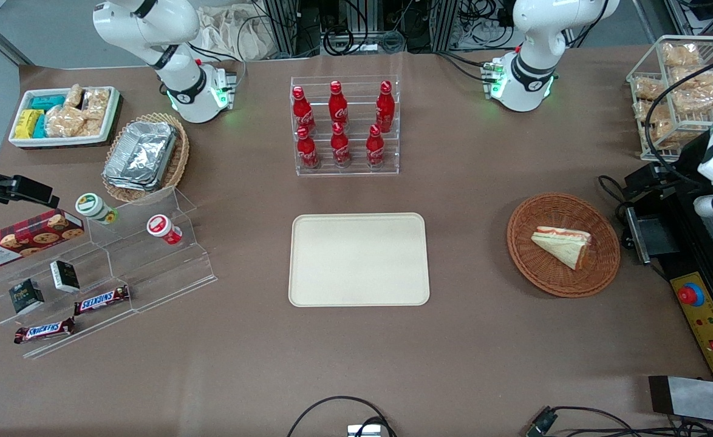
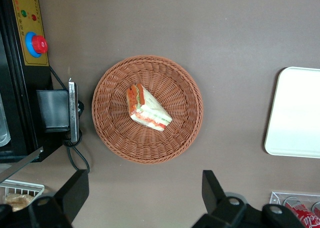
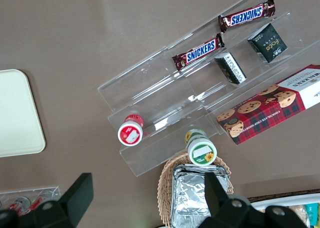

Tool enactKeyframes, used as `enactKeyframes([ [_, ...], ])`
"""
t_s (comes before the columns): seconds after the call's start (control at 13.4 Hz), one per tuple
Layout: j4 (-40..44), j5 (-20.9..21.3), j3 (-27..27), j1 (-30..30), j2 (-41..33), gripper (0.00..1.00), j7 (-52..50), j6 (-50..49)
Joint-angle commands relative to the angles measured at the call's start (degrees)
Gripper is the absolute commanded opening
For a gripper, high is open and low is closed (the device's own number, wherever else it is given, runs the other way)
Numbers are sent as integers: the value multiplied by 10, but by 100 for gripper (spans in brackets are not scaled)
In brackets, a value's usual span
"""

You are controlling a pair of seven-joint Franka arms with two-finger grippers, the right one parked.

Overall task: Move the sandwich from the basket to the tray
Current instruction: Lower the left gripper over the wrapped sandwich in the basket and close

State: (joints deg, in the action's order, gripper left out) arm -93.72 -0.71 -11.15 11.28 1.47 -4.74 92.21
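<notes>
The sandwich point(image 1: 563, 246) point(image 2: 148, 109), a white-bread wedge with red and pale filling, lies in the round reddish-brown basket point(image 1: 551, 285) point(image 2: 185, 133) toward the working arm's end of the table. The cream tray point(image 1: 358, 259) point(image 2: 297, 113) rests flat at the table's middle with nothing on it. My gripper point(image 2: 145, 193) hangs high above the table, open wide, holding nothing. Its black fingers point(image 2: 75, 190) frame bare tabletop just beside the basket, farther from the front camera than the sandwich.
A clear rack of red cola bottles point(image 1: 345, 125) stands farther back than the tray. A black unit point(image 1: 648, 233) and a yellow control box with a red button point(image 1: 702, 309) sit close beside the basket. A wire rack of bagged snacks point(image 1: 678, 91) is at the corner.
</notes>
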Motion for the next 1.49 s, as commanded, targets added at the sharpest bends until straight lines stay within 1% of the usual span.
enactKeyframes([
  [0.0, 12, -2, 0, 0, 18, 100, 2, -12],
  [0.15, 15, -2, 2, 1, 30, 100, 0, -9],
  [0.22, 9, -1, 4, 1, 35, 100, -17, -3],
  [0.3, 1, -2, 6, 1, 41, 100, -76, 9],
  [0.37, -30, 0, 6, 1, 42, 100, -177, 50],
  [0.45, -79, 1, 6, 1, 35, 100, -271, 109],
  [0.52, -119, 2, 6, 1, 33, 100, -321, 165],
  [0.67, -172, 15, 6, 1, 42, 100, -338, 232],
  [0.82, -214, 16, 9, 3, 46, 100, -339, 270],
  [0.9, -235, 17, 12, 19, 59, 100, -339, 303],
  [0.97, -249, 17, 12, 22, 72, 100, -338, 327],
  [1.27, -256, 17, 14, 23, 112, 100, -338, 335],
  [1.42, -257, 17, 14, 23, 136, 100, -339, 364],
])
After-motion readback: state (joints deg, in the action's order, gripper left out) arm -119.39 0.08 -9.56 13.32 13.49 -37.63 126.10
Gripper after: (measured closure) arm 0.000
